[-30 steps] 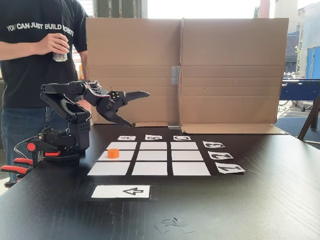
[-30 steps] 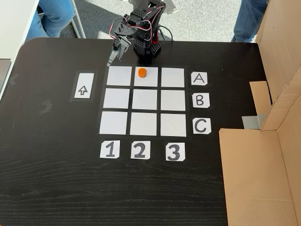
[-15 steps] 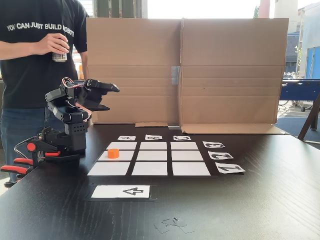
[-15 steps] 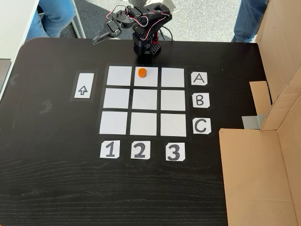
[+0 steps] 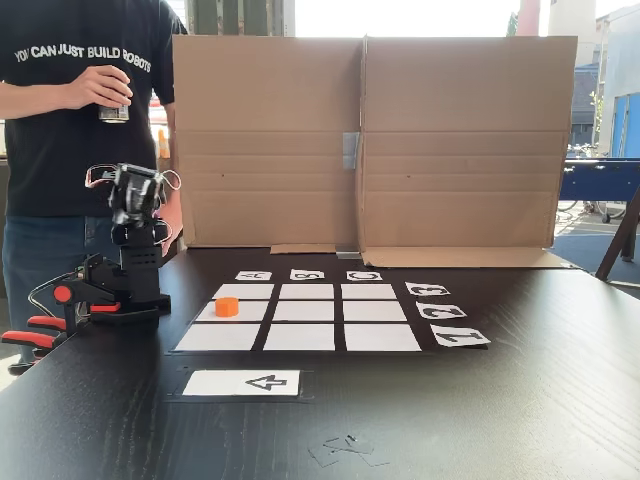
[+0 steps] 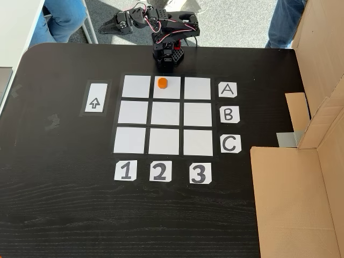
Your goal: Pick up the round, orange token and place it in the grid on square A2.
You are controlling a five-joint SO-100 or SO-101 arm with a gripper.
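Placing step judged complete: the token [image 6: 162,82] stands on square A2 [image 6: 167,92], middle square of the grid [image 6: 165,114] row nearest the desk's [image 6: 64,215] far edge. Claw [image 6: 107,28], folded beyond that edge, holds nothing; jaw state unclear. Nothing more needed.

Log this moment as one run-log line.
small orange plastic cylinder token: resting on square A2 of white-paper grid | gripper: off table edge, holding nothing | task: looks complete

Arm [image 6: 172,29] folded back above its base, end effector [image 6: 107,28] raised, empty, jaw state unclear
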